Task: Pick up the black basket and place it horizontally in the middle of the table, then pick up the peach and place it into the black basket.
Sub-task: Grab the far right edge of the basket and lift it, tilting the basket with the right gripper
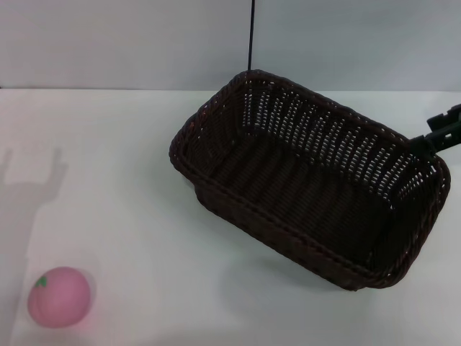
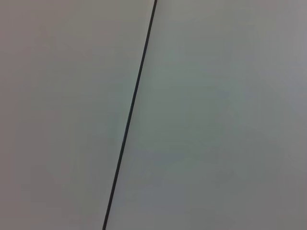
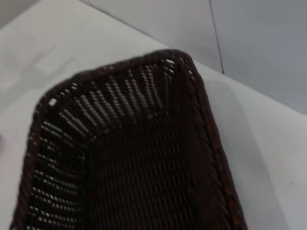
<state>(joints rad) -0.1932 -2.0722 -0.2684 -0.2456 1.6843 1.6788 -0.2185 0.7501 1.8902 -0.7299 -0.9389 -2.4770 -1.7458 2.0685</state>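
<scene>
The black basket (image 1: 310, 187) is a large dark woven basket at the middle right of the white table (image 1: 122, 180), lying at a slant and tilted, with its shadow apart from it on the table. My right gripper (image 1: 437, 137) is at the basket's far right rim and grips it there. The right wrist view looks down into the basket (image 3: 129, 163). The peach (image 1: 59, 296) is a small pink ball with a green mark near the table's front left corner. My left gripper is out of view; only its arm's shadow falls on the table at the left.
A grey wall (image 1: 130, 43) with a thin dark vertical seam (image 1: 251, 36) stands behind the table. The left wrist view shows only that wall and seam (image 2: 132, 115). Bare tabletop lies between the peach and the basket.
</scene>
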